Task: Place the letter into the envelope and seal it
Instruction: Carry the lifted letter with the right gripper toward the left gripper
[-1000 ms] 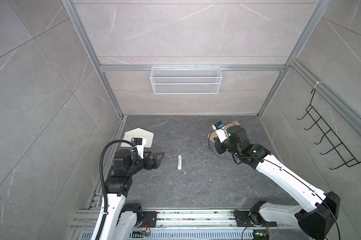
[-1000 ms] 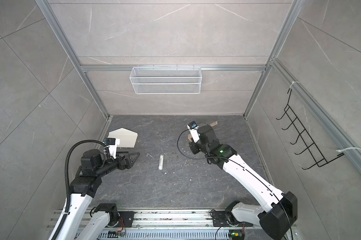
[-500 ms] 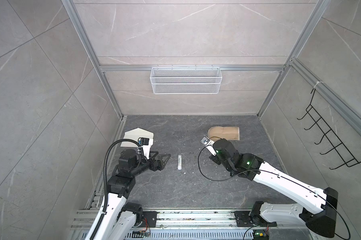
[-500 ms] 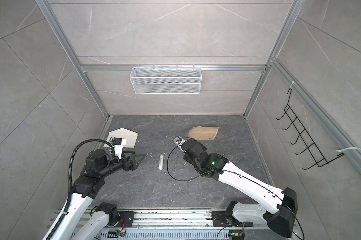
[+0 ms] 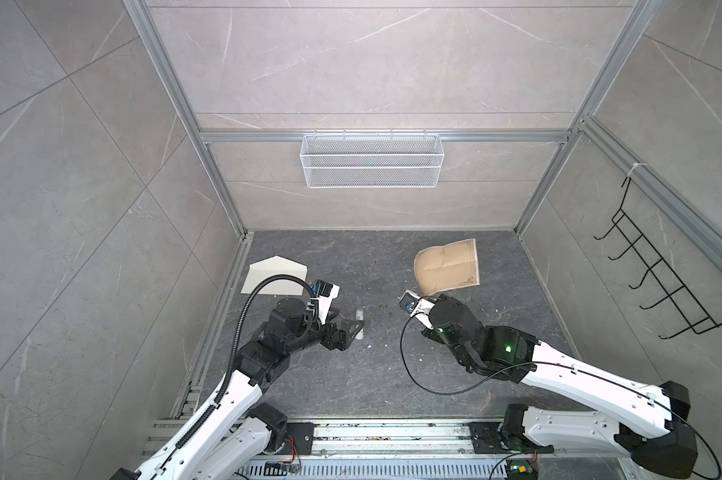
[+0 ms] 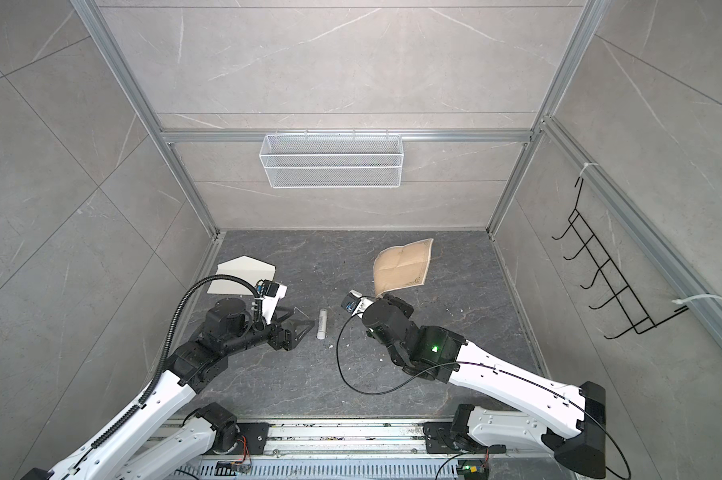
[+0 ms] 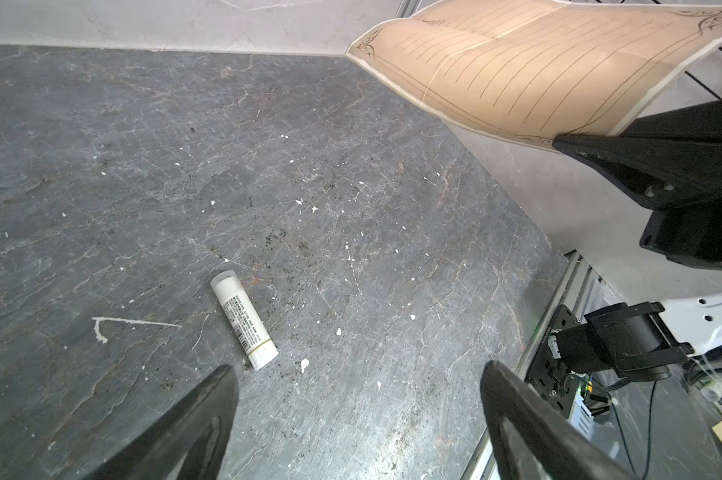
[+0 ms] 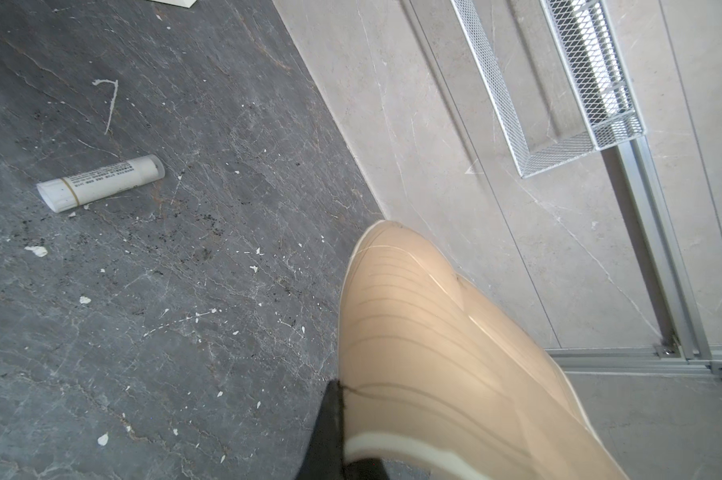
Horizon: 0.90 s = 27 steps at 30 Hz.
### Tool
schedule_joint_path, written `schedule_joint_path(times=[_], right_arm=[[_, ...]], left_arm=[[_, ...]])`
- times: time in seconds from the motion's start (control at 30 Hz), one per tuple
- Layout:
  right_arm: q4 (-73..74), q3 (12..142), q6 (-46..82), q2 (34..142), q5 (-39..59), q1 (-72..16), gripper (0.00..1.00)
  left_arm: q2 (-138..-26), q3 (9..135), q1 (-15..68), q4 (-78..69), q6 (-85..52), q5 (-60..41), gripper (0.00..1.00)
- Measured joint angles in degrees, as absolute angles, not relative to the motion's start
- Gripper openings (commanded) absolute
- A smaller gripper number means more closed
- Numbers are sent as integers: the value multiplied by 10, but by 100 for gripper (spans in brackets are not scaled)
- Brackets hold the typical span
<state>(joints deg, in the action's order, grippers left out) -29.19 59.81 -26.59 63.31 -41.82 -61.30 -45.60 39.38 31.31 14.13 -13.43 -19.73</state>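
The right gripper [image 7: 561, 143] was pinched shut on the letter [image 5: 446, 266], near one corner. It held the letter up in the air over the far right part of the table [image 5: 351, 257].

The letter looked thin and light. It was soft too. It bent over in a big curve, and fold lines showed across it. I think it would flop and swing if the arm moved fast. It could crease or tear if it was pulled hard. One hold near a corner looked too little to steer it. A second hold on the far edge would likely keep it flat enough to slide in.

The left gripper [image 7: 357, 368] was wide open and held nothing. It hung well above the table, near the tube [image 7: 245, 324].

The envelope [image 5: 274, 272] lay at the far left of the table, well apart from the letter. It looked thin and light too, so it might slide when the letter pushed in. It should be held down by its body, not by the flap.
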Motion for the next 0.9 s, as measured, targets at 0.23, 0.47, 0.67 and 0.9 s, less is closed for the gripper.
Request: schedule_joint_path(times=[0.23,0.47,0.67,0.9], right_arm=[[-319,596,-250,628,-423,-652,0],[-348,596,-237,588,-407,-660,0],[-355,590,-236,569,-382,-661,0],[-393,587,-236,562,-325,-662,0]], left_arm=[[-461,394,325,117,-85,-195,93],[-429,345,325,63,8,-201,97],[-415,301,325,3,58,-219,97],[-429,294,325,-59,78,-244,97]])
